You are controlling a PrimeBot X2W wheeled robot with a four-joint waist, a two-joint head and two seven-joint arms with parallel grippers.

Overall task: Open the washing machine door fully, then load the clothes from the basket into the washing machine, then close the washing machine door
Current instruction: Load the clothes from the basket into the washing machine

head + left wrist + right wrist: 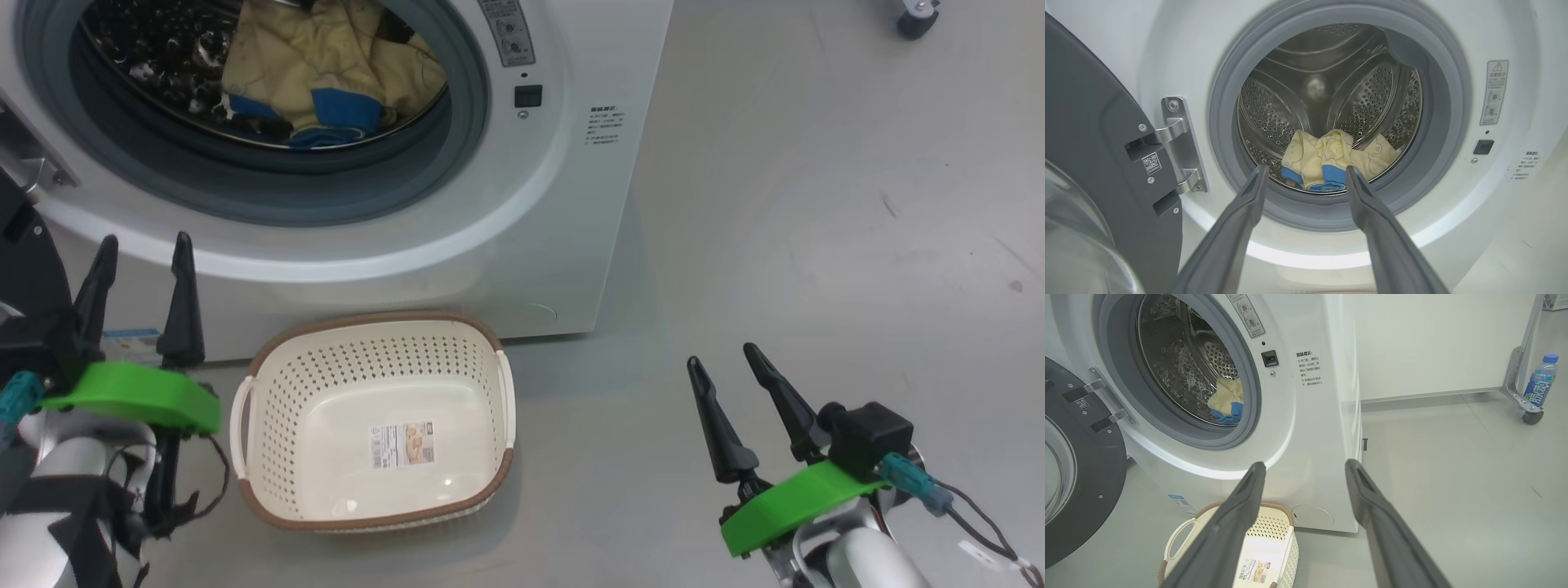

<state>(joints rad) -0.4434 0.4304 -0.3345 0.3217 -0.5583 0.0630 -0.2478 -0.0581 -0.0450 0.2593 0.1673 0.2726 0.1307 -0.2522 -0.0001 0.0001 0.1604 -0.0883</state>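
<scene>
The door (1090, 122) stands swung wide on its hinge (1182, 145) at the left of the washing machine (539, 245). That puts it to the left of my left claw (144, 239), so I judge that arm the nearer one for pushing it shut. The clothes (326, 65) lie in the machine's drum (1274, 114), low at its front. The basket (326, 384) sits on the floor (816, 245) just before the machine, nothing in it. My left claw and my right claw (722, 354) are both spread wide, holding nothing.

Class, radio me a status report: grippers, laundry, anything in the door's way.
Left gripper, right gripper open, empty. Clothes in washer, basket empty, door wide open. Left gripper before opening, maybe in door's swing.
</scene>
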